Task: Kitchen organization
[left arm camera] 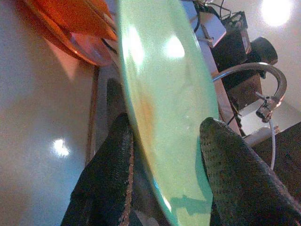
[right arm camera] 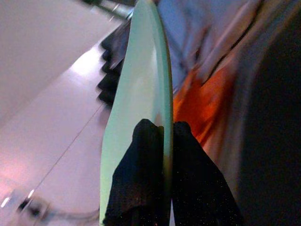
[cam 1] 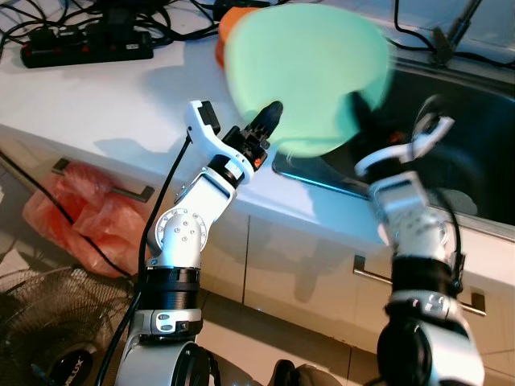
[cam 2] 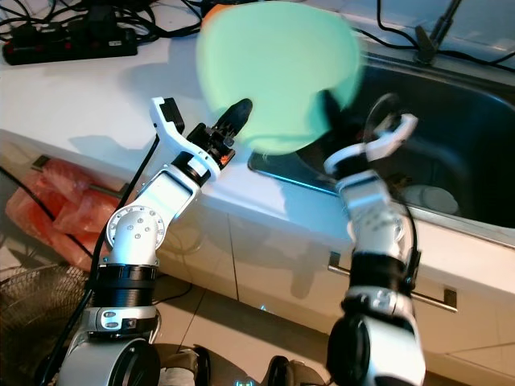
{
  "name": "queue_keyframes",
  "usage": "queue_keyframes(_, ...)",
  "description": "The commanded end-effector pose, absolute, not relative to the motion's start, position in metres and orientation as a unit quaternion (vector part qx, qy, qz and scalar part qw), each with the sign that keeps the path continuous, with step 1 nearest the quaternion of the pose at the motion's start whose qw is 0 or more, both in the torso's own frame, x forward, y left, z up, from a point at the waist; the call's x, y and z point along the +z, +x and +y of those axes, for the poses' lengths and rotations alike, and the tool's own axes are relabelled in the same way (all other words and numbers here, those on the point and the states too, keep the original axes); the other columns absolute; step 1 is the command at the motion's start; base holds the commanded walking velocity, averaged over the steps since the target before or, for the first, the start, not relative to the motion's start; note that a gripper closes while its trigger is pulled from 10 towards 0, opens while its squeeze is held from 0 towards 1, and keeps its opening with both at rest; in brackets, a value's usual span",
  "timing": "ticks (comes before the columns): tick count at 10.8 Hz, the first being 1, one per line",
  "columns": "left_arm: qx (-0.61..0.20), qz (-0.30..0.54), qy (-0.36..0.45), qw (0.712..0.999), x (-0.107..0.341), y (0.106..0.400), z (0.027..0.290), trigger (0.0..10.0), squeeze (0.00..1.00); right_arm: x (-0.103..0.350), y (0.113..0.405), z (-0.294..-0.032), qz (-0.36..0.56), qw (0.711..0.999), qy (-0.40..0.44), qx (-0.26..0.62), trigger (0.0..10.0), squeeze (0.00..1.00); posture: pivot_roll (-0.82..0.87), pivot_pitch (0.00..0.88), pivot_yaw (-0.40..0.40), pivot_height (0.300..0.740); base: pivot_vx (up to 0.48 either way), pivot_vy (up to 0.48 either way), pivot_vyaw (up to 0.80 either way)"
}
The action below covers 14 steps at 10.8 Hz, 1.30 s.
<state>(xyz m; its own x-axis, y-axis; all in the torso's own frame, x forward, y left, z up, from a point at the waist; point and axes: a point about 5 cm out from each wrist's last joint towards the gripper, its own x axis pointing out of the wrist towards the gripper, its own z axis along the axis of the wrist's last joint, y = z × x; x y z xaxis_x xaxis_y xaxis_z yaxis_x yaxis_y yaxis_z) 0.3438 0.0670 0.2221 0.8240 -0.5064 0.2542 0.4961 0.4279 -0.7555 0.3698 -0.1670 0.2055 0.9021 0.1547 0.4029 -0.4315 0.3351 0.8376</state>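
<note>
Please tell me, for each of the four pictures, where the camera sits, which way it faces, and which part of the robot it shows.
Left eye view: head camera, looking down at the counter and sink; both silver arms show.
Right eye view: same scene, slightly shifted.
Left wrist view: along the left gripper, its fingers straddling the green plate, faucet behind.
Right wrist view: along the right gripper, pinching the plate's rim.
All four share the green plate.

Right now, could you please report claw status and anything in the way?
Right claw clamped on green plate rim. Left claw open, straddling the plate's edge. Plate tilted over sink edge. Orange dish just behind.
</note>
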Motion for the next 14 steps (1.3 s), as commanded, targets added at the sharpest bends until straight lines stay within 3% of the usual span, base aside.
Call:
queue_keyframes(1, -0.305, 0.006, -0.457, 0.836, 0.221, 0.339, 0.054, 10.0, 0.0, 0.205, 0.37, -0.183, -0.147, 0.803, 0.559, 0.143, 0.0, 0.0, 0.07, 0.169, -0.043, 0.74, 0.0, 0.0, 0.0)
queue_keyframes(7, -0.296, 0.006, -0.429, 0.853, 0.217, 0.338, 0.058, 10.0, 0.0, 0.204, 0.372, -0.226, -0.2, 0.789, 0.58, 0.038, 0.0, 0.0, 0.07, 0.167, -0.042, 0.74, 0.0, 0.0, 0.0)
queue_keyframes(9, -0.284, 0.001, -0.376, 0.882, 0.215, 0.338, 0.064, 10.0, 0.0, 0.202, 0.371, -0.235, -0.203, 0.804, 0.559, 0.014, 0.0, 0.0, 0.07, 0.165, -0.043, 0.74, 0.0, 0.0, 0.0)
queue_keyframes(10, -0.258, -0.009, -0.302, 0.917, 0.213, 0.341, 0.073, 10.0, 0.0, 0.199, 0.371, -0.238, -0.197, 0.817, 0.541, 0.002, 0.0, 0.0, 0.07, 0.165, -0.043, 0.74, 0.0, 0.0, 0.0)
queue_keyframes(11, -0.229, -0.016, -0.257, 0.939, 0.211, 0.344, 0.084, 10.0, 0.0, 0.198, 0.372, -0.238, -0.192, 0.827, 0.528, -0.005, 8.1, 0.0, 0.07, 0.166, -0.045, 0.74, 0.0, 0.0, 0.0)
queue_keyframes(12, -0.213, -0.021, -0.22, 0.952, 0.211, 0.346, 0.091, 10.0, 0.0, 0.197, 0.373, -0.238, -0.189, 0.841, 0.506, -0.012, 10.0, 0.0, 0.07, 0.168, -0.046, 0.74, 0.0, 0.0, 0.0)
queue_keyframes(14, -0.201, -0.028, -0.16, 0.966, 0.21, 0.346, 0.096, 10.0, 0.0, 0.196, 0.373, -0.239, -0.183, 0.873, 0.451, -0.028, 10.0, 0.0, 0.07, 0.169, -0.049, 0.74, 0.0, 0.0, 0.0)
